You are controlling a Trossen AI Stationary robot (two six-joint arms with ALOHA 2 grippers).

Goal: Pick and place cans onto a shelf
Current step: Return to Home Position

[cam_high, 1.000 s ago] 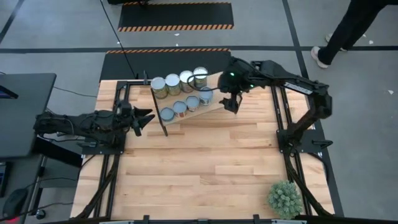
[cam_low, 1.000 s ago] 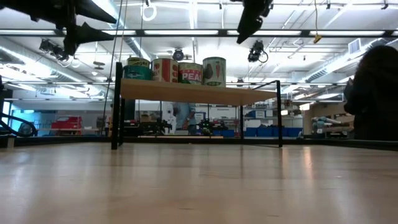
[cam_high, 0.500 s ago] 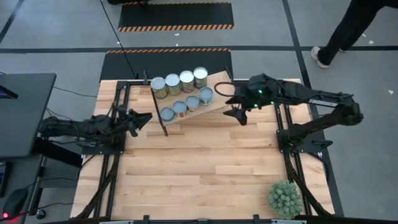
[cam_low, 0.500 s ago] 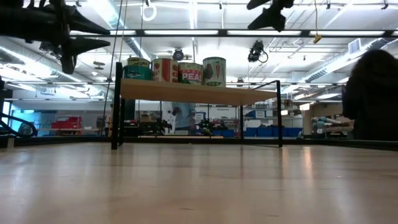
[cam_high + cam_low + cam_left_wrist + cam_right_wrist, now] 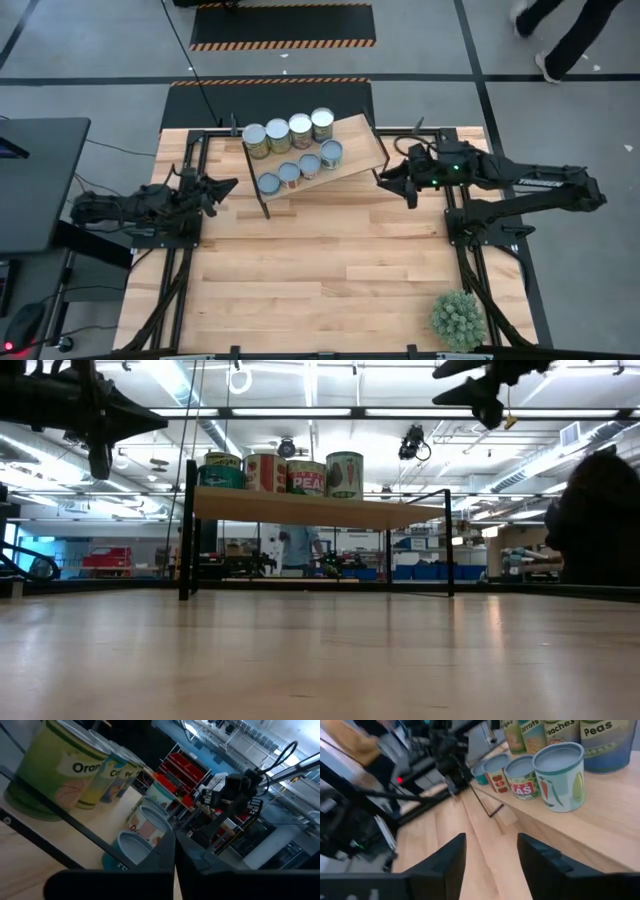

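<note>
Spiky green plant ball at 5 o'clock, eight upright silver-topped tins on pale wood shelf lying 8-to-2 o'clock, left jaws pressed together, right jaws spread.

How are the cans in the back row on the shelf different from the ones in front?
The back-row cans are wider and taller than the front-row cans. The back-row cans have silvery-white tops; the front-row cans have pale blue-grey tops. Both rows hold four cans, all standing upright on the shelf.

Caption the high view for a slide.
Eight cans stand on the shelf; left gripper and right gripper wait either side.
</note>
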